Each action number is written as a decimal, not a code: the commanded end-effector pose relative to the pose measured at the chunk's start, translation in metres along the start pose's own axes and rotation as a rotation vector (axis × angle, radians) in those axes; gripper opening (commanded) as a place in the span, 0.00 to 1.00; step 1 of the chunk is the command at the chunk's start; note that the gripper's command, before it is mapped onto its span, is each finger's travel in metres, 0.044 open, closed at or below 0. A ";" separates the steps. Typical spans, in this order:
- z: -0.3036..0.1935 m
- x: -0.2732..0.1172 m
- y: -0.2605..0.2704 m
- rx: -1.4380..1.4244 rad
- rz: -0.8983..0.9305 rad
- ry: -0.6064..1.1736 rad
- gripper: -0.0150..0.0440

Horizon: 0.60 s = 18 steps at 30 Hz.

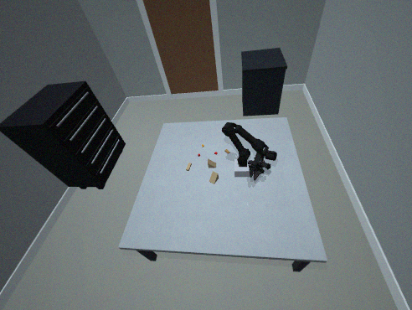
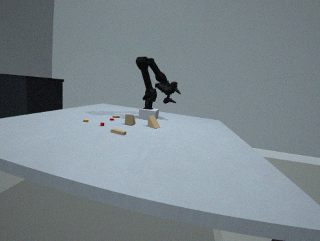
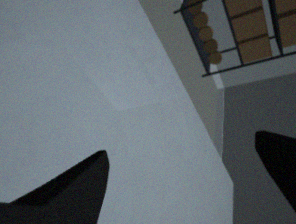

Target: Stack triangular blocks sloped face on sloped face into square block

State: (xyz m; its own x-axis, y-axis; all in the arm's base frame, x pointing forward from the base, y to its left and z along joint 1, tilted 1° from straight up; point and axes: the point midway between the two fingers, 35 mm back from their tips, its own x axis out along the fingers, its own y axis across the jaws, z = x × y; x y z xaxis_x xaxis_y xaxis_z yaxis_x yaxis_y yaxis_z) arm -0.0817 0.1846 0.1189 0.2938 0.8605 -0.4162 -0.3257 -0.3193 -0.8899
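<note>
One triangular wooden block (image 1: 212, 163) (image 2: 130, 119) stands on the table (image 1: 218, 218) (image 2: 182, 169), left of the arm's base in the top view. The other triangular block (image 1: 213, 178) (image 2: 153, 122) stands apart from it, nearer the front in the top view; its slope shows in the exterior view, descending to the right. My gripper (image 1: 262, 172) (image 2: 177, 98) (image 3: 180, 149) is open and empty, raised above the table on the far side of the base from both blocks. The wrist view shows neither block.
A wooden bar (image 1: 188, 167) (image 2: 118, 131) lies left of the blocks in the top view. A smaller wooden piece (image 1: 227, 151) (image 2: 116, 116), two red pieces (image 1: 198, 155) (image 1: 215, 153) (image 2: 102, 124) (image 2: 111, 119) and an orange piece (image 1: 203, 146) (image 2: 86, 120) lie behind them. The arm's pale base (image 1: 241, 173) (image 2: 148, 114) stands close by.
</note>
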 end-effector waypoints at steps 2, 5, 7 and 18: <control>-0.002 0.003 -0.002 0.006 0.007 0.032 1.00; -0.010 0.018 -0.012 0.036 0.039 0.168 1.00; -0.017 0.028 -0.019 0.063 0.064 0.262 1.00; -0.077 0.082 -0.055 0.302 0.227 0.756 1.00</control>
State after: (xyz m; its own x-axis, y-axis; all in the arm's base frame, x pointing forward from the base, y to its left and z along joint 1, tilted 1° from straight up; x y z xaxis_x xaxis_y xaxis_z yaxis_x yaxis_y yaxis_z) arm 0.0081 0.2361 0.1216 0.6644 0.3789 -0.6442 -0.5848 -0.2732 -0.7638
